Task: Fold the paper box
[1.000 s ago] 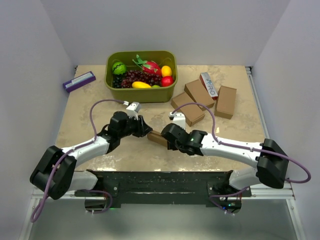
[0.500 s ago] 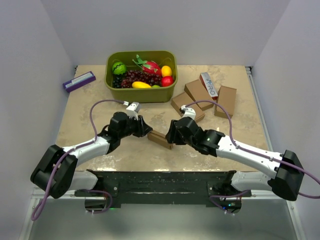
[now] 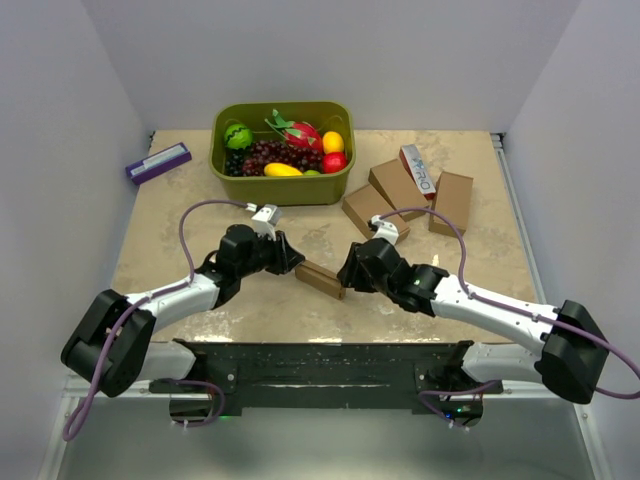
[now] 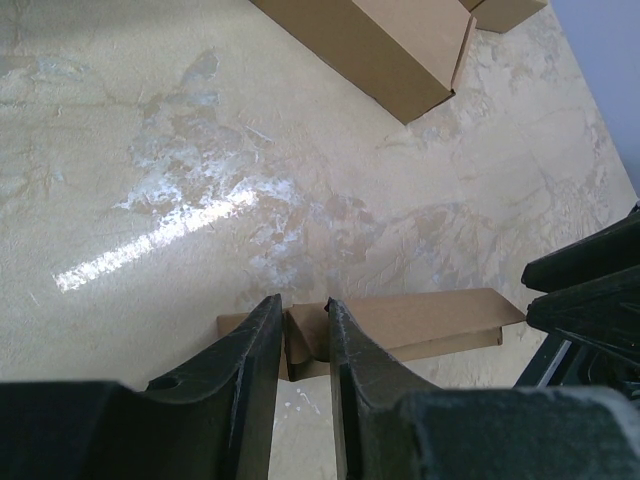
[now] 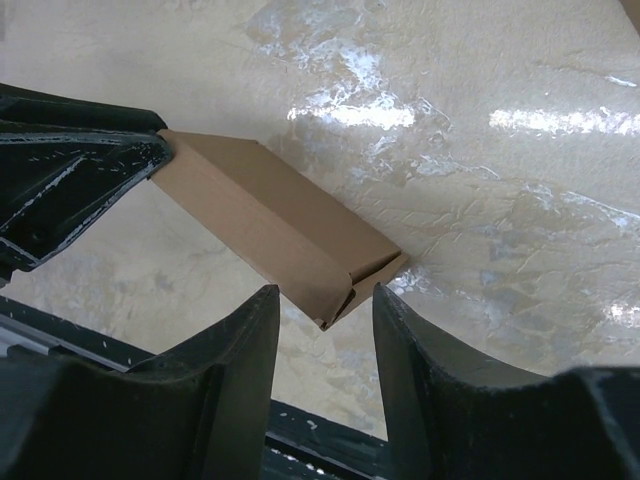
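Box point(image 3: 320, 278) of plain brown card lies flat at mid-desk point(image 3: 200, 215), low in the overhead frame, spanned between two arms. The left tool point(image 4: 303, 305) is clenched on its left end flap, apparently to anchor it. The right tool point(image 5: 325, 292) stands released, fingers straddling the unclosed right end without touching, seemingly lined up to tuck it. Bare surface rings it; spare cartons point(image 3: 400, 190) and a fruit basket point(image 3: 225, 165) sit well apart, toward the top.
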`<move>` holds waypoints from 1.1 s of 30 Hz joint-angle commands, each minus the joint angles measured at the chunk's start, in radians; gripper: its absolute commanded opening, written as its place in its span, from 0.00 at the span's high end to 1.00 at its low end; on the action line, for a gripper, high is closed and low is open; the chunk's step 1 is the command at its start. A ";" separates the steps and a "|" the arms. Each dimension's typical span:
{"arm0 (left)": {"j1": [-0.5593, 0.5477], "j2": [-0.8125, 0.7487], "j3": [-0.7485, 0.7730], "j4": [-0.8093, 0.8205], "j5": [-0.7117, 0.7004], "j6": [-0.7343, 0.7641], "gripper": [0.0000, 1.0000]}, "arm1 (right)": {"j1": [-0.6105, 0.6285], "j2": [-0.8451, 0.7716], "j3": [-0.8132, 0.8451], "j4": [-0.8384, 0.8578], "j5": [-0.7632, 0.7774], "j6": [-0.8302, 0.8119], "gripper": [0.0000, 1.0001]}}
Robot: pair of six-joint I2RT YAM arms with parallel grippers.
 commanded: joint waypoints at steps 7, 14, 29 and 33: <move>-0.005 0.034 -0.041 -0.119 -0.012 0.013 0.73 | -0.004 0.020 -0.022 0.067 -0.006 0.030 0.56; -0.007 0.034 -0.039 -0.120 -0.012 0.013 0.74 | -0.004 0.035 -0.039 0.077 -0.016 0.031 0.62; -0.005 0.036 -0.049 -0.111 -0.014 0.010 0.76 | -0.004 -0.055 -0.051 0.077 -0.058 0.063 0.63; -0.007 0.036 -0.049 -0.110 -0.014 0.010 0.76 | -0.002 -0.066 -0.046 0.085 -0.074 0.068 0.65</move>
